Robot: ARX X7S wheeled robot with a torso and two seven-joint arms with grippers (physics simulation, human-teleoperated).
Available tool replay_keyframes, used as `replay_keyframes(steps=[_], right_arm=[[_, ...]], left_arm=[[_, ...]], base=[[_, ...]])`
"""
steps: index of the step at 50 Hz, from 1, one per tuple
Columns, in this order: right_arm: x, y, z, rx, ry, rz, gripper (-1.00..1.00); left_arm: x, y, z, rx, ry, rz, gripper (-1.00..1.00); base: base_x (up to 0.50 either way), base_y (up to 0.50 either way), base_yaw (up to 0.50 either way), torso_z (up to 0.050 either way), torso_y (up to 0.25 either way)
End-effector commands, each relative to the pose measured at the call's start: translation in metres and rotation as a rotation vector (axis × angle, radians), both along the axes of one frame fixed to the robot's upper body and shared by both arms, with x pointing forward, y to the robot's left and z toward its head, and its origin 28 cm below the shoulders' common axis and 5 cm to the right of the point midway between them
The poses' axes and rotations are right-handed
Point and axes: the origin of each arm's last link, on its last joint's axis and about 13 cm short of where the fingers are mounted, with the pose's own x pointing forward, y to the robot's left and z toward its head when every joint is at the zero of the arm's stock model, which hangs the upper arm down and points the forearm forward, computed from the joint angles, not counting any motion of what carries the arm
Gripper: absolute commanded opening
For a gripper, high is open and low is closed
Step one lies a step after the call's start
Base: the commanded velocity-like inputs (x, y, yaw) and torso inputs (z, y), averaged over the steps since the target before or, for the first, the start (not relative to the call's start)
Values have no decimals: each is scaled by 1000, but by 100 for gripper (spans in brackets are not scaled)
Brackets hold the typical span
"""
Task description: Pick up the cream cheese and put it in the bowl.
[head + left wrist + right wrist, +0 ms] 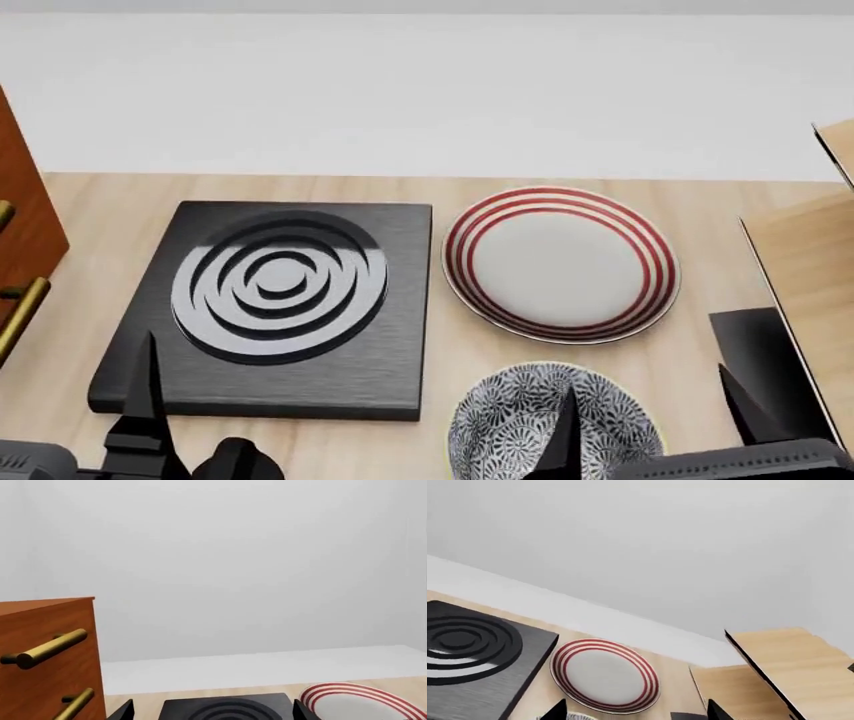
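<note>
From the head view I go from left to right. At the far left a brown cabinet (pixel 24 215) with brass handles (pixel 45 649) is cut off by the edge. Next to it the black burner plate (pixel 274 305) with grey rings lies on the wooden bench (pixel 107 215). My left hand (pixel 187 440) shows only as dark fingertips at the bottom edge, in front of the burner plate; its fingers stand apart with nothing between them. To the right lies the white plate (pixel 561 265) with red rings, just beside the burner plate. Below it, the bowl (pixel 514 420) with the blue-and-white pattern is half cut off by the bottom edge. My right hand (pixel 654 420) has one finger (pixel 567 435) in front of the bowl and the other beside a dark panel (pixel 754 355); it is wide, holding nothing. At the far right a light wooden box (pixel 807 265) runs out of view. I cannot find the cream cheese in any view.
</note>
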Motion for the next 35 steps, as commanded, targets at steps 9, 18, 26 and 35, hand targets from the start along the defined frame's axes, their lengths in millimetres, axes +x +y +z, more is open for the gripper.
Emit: replay_keyframes(steps=[9, 18, 26, 35], right_arm=[[-34, -21, 9, -76, 89, 48, 100], [-41, -28, 4, -77, 124, 108, 100], [-46, -32, 4, -100, 161, 113, 100], [-48, -38, 8, -128, 208, 165, 100]], left_arm=[[1, -2, -11, 10, 36, -27, 100], [0, -2, -11, 13, 32, -35, 100], [0, -3, -11, 21, 40, -53, 100], [-1, -4, -12, 25, 48, -62, 100]], base=[[0, 0, 0, 0, 0], [0, 0, 0, 0, 0], [0, 0, 0, 0, 0], [0, 0, 0, 0, 0]])
